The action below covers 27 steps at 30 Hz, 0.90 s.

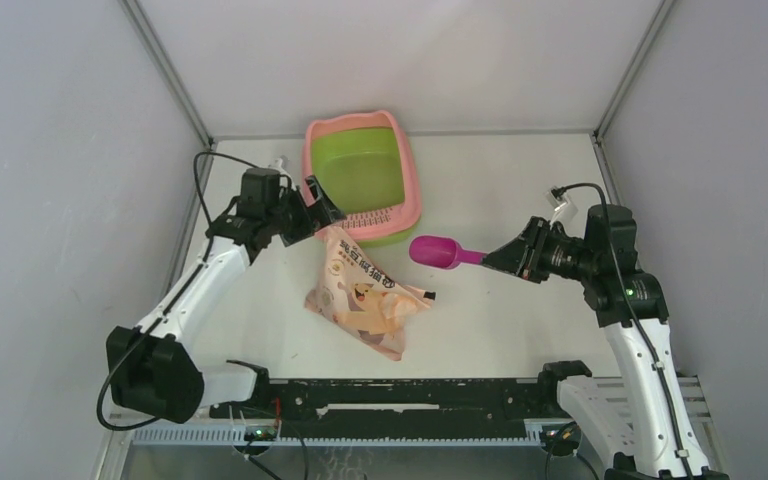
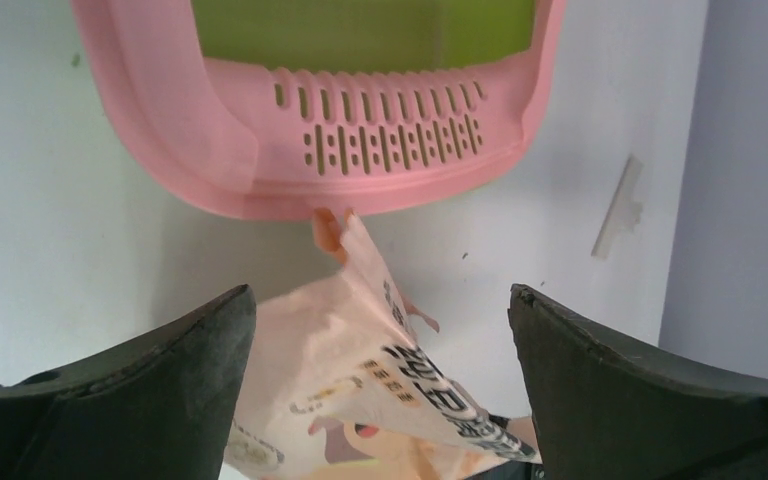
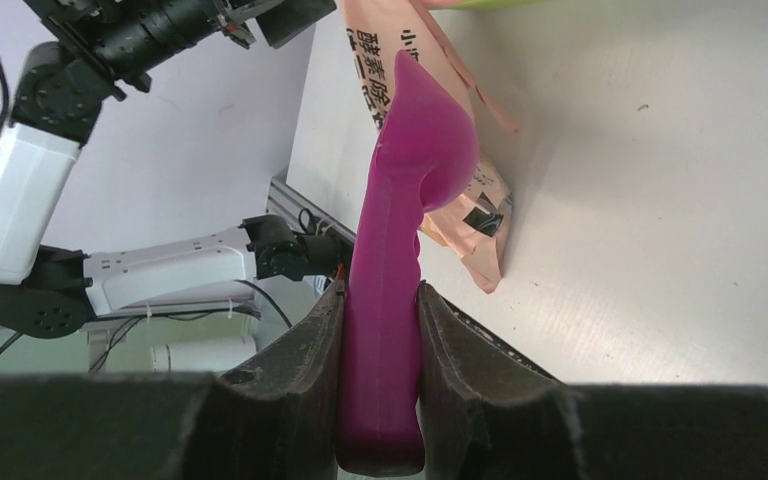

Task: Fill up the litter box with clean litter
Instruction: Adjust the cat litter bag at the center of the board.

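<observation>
Dark fingers (image 3: 305, 370) of the right gripper (image 3: 380, 300) are clamped on the handle of a magenta plastic scoop (image 3: 405, 170), whose bowl points toward a peach-pink printed bag (image 1: 365, 295) lying on the white desk (image 1: 520, 180). Over the bag's upper end hovers the left gripper (image 2: 380, 300), its fingers spread wide and holding nothing. Beyond it, at the far middle of the desk, sits the large rectangular plastic litter box (image 1: 355, 120), pink-rimmed with a lime-green basin, its perforated pink grid (image 2: 390, 125) at the near end and the bag's top corner reaching its rim.
</observation>
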{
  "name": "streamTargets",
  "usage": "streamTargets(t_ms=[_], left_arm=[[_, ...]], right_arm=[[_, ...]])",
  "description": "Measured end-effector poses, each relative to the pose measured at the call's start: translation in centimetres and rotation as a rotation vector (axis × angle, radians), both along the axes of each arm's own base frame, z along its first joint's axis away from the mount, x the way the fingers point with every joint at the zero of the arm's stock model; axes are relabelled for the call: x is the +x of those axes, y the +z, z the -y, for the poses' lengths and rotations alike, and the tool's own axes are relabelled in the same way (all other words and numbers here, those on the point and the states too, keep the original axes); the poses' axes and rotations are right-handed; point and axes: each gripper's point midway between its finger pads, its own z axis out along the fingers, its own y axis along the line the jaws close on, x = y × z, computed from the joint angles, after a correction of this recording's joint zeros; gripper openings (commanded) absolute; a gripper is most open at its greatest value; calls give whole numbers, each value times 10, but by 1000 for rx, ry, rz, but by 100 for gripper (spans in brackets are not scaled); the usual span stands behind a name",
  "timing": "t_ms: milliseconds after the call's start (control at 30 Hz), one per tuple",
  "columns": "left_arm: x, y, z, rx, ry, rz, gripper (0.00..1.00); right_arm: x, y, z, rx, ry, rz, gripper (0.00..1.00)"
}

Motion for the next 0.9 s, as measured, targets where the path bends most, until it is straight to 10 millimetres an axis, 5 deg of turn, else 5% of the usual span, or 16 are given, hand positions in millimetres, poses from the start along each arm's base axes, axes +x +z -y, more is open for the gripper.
streamTargets(t_ms=[267, 700, 800, 900], left_arm=[[-21, 22, 25, 189, -56, -59, 100], [-51, -24, 37, 501, -154, -262, 97], [-49, -30, 45, 524, -182, -282, 73], [-50, -37, 55, 529, -210, -297, 15]], right_arm=[[-2, -10, -2, 6, 15, -28, 0], [2, -13, 5, -14, -22, -30, 0], [2, -13, 5, -14, -24, -29, 0], [2, -13, 5, -15, -24, -27, 0]])
